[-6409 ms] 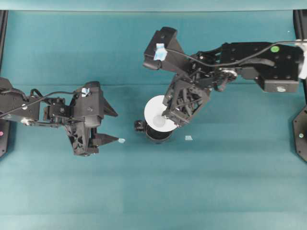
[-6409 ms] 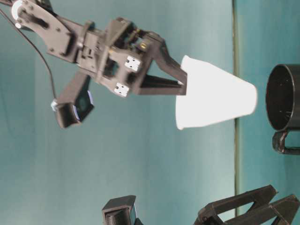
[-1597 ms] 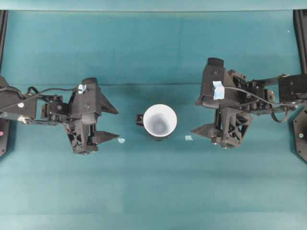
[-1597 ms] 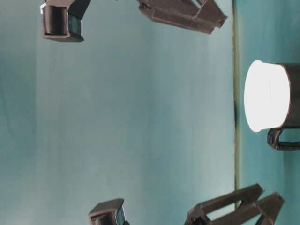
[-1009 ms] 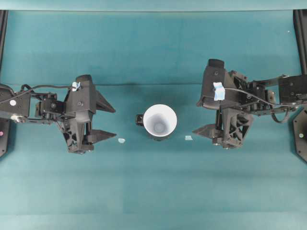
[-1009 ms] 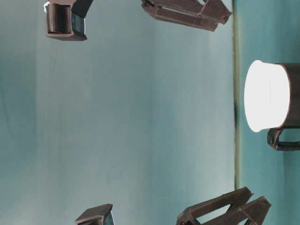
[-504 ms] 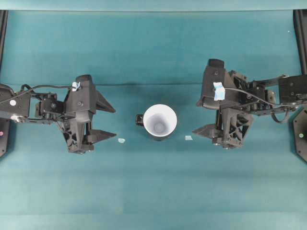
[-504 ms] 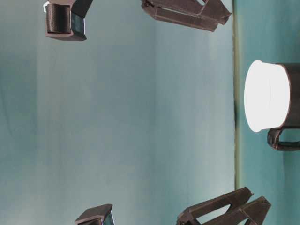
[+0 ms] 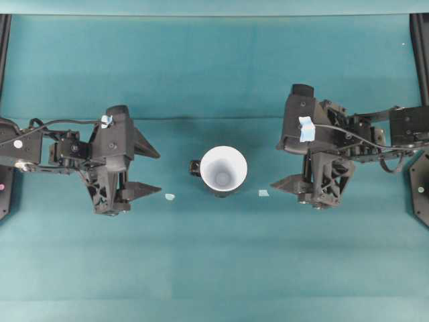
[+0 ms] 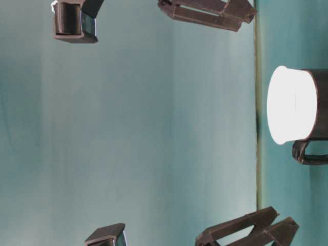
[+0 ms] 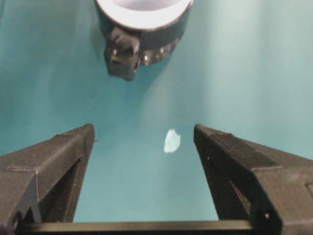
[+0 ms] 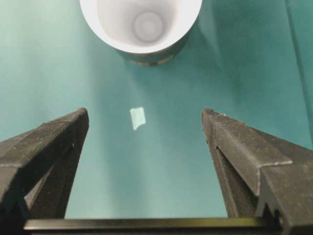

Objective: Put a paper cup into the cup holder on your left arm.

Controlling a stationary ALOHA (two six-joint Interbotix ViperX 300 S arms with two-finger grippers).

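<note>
**Cup seated in holder, both tools spread and clear**

Overhead view, left to right. Left tool (image 9: 151, 172) sits at the left of the frame, level with the middle, its two fingers spread wide and pointing right toward centre. Nothing between them. A small pale scrap (image 9: 170, 197) lies on the teal surface (image 9: 214, 268) just beyond the lower fingertip.

Centre of frame: the cup holder (image 9: 201, 176), glossy black, stands upright with its knob-like handle pointing left. The paper cup (image 9: 224, 168) sits inside it, white rim up and open, the round base visible down the bore. The rim stands above the holder's lip; the table-level view shows the white band of the cup (image 10: 289, 105) protruding from the black holder (image 10: 320, 105).

A second pale scrap (image 9: 264, 193) lies just right of the holder.

Right of frame: right tool (image 9: 285, 164), fingers likewise spread wide, pointing left toward the cup, holding nothing. Well apart from the holder.

Wrist views agree: from the left wrist, cup and holder (image 11: 166, 39) sit at top centre, beyond the open fingers; from the right wrist, the cup (image 12: 141, 24) at top centre.
</note>
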